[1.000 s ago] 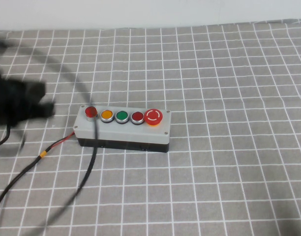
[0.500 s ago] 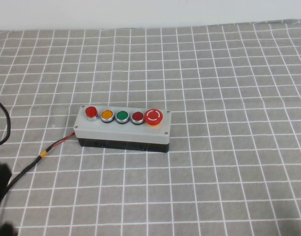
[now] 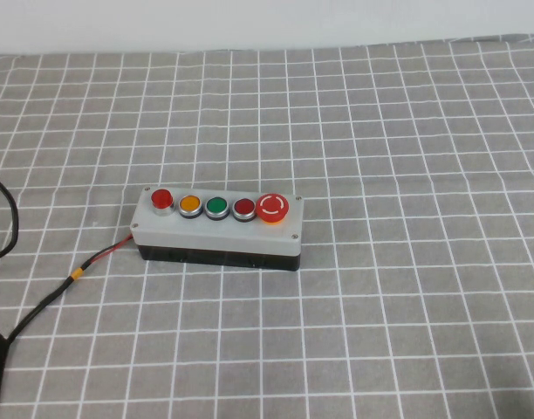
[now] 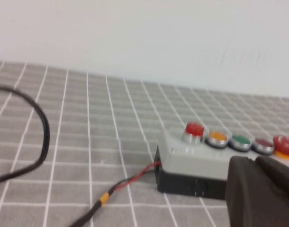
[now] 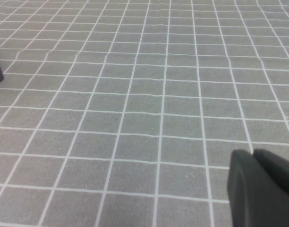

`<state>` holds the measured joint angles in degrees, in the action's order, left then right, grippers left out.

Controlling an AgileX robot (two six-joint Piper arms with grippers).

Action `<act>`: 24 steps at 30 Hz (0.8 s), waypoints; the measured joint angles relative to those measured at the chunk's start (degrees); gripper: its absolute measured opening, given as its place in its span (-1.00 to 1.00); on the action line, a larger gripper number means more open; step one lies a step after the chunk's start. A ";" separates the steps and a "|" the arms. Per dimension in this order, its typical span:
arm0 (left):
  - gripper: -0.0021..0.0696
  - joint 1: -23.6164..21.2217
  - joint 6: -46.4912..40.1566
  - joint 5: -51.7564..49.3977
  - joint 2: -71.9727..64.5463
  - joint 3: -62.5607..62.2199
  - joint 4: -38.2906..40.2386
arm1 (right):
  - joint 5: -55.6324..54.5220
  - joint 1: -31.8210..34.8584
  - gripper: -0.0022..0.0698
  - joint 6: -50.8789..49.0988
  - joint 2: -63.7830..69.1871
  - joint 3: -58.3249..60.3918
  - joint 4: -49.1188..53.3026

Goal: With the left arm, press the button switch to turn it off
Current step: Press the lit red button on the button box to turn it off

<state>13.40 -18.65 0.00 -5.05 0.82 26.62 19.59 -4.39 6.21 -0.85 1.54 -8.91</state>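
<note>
Grey box (image 3: 216,232) (left (image 4: 254,166), right hands (image 5: 253,158) apart)

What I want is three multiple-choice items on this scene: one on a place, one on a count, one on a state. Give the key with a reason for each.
1. Where does the cable leave the button box? A. its left end B. its right end C. its lid
2. How many buttons are on the box? A. three B. five C. seven
3. What is the left gripper doing? A. pressing the green button B. clamping the cable C. touching no button

1 A: the cable exits the end toward the robot's left.
2 B: five buttons stand in one row.
3 C: the high view shows the box untouched, with the left gripper low off its left. The right gripper hangs over bare cloth.
</note>
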 joint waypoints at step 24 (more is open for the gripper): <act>-0.95 -1.23 9.48 -2.98 3.99 0.66 -24.92 | 0.00 0.00 -0.99 0.00 0.00 0.00 0.00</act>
<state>12.17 -9.17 -2.98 -1.06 1.49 1.70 19.59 -4.39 6.21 -0.85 1.54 -8.91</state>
